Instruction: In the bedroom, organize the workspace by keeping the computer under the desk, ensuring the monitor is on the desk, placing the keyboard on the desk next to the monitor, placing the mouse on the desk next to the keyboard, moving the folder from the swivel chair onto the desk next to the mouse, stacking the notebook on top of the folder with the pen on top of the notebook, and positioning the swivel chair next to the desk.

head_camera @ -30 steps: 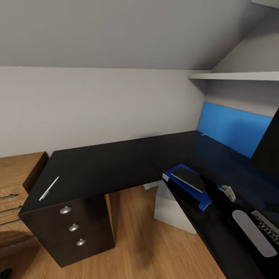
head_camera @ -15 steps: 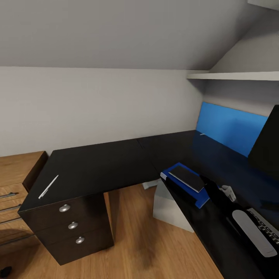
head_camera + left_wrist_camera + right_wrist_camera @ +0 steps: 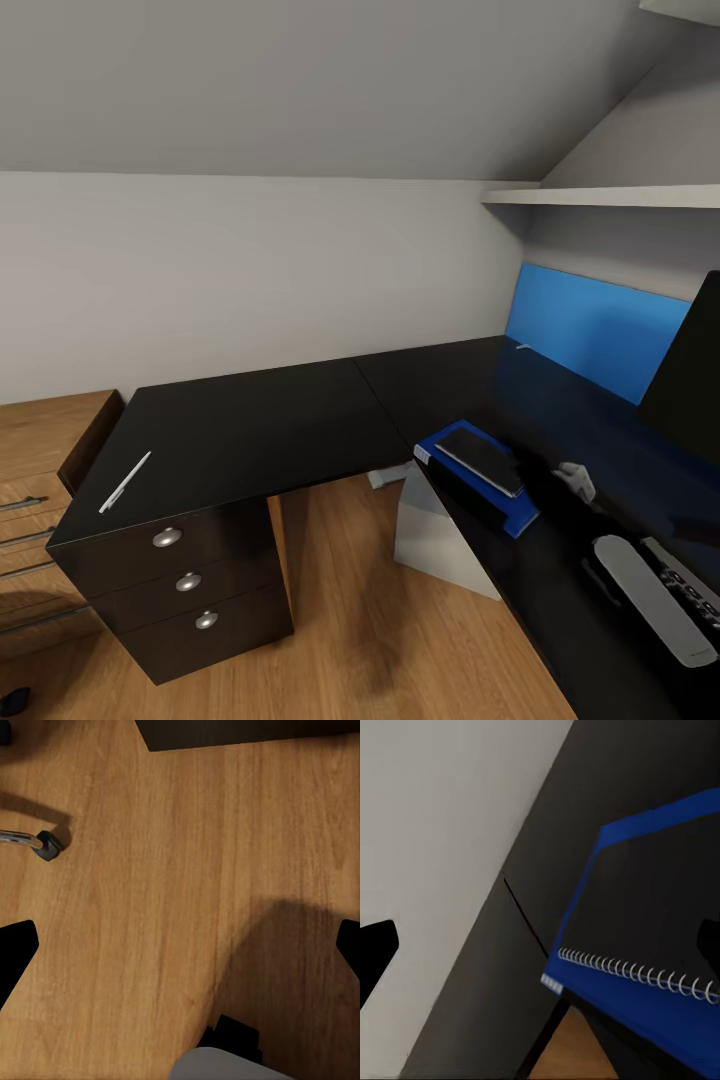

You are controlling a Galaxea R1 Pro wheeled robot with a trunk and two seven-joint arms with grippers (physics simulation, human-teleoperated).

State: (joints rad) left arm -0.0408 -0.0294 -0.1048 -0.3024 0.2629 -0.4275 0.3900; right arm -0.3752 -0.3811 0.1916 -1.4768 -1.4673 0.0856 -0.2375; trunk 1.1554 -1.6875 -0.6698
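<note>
From my head, going left to right: a light wooden drawer chest [image 3: 40,470] stands at the far left, then the desk [image 3: 260,430], its black top running over a three-drawer unit [image 3: 185,585]. The pen [image 3: 126,482] lies on that left wing near its front edge, well apart from everything else. Past the corner, the computer [image 3: 430,530] sits on the floor under the desk. Above it the folder [image 3: 440,445] lies on the desk with the notebook [image 3: 483,462] stacked on top. Further right come my right arm [image 3: 650,598] over the desktop, part of the keyboard [image 3: 690,585] and the dark edge of the monitor [image 3: 690,385] before a blue wall panel [image 3: 595,335]. My right wrist shows what my head cannot: the notebook's wire spiral binding [image 3: 637,971] on the blue cover. My left wrist looks down at wooden floor [image 3: 180,870] and a chair castor [image 3: 46,845]. Both sets of jaws are spread wide and hold nothing.
</note>
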